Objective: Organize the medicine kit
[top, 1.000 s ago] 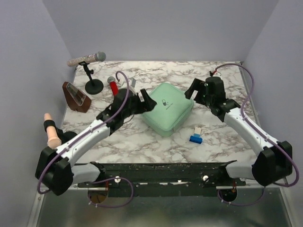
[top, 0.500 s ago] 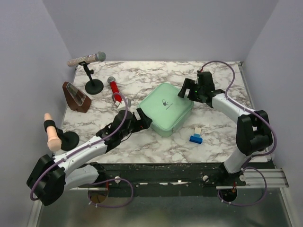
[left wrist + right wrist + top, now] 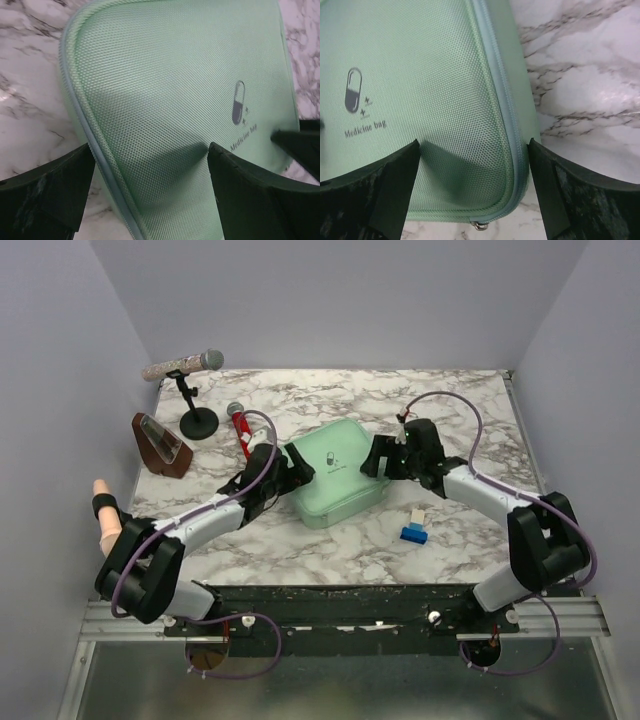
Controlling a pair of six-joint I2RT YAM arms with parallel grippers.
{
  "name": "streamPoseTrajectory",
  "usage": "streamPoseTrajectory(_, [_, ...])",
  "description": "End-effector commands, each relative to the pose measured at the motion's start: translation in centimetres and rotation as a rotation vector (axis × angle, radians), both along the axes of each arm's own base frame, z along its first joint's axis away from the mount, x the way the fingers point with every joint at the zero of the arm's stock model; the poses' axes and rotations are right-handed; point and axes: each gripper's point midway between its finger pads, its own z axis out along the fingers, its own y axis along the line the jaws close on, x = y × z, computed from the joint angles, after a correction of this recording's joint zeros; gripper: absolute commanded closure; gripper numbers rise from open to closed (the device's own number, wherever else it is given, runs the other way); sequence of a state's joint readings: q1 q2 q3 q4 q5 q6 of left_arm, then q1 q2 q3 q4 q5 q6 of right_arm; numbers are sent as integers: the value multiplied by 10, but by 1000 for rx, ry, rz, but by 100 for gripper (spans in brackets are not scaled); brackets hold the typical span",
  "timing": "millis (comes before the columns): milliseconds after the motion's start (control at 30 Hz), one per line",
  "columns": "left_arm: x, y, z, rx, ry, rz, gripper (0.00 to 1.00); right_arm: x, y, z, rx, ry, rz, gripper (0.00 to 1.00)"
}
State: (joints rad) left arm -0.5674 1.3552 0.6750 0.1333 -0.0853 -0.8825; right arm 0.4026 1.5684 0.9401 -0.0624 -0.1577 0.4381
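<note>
The shut kit lies flat on the worktop; my left gripper and right gripper sit at its two ends, both wide open, holding nothing, each straddling an edge; I think that is to turn and shift it straight.

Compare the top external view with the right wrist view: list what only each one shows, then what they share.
Top external only: the left gripper, a microphone on its stand, a blue block and both arms.

Right wrist only: the zipper pull at the kit's corner.

Both: the mint kit, closed, its pill logo and "Medicine bag" print, the marble table, and the right gripper open at the kit's edge.
</note>
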Motion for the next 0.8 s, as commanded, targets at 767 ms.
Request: streamPoseTrajectory(767, [34,49,58,108,-69,45,4,-121,-6,1,-161,-12,71,0])
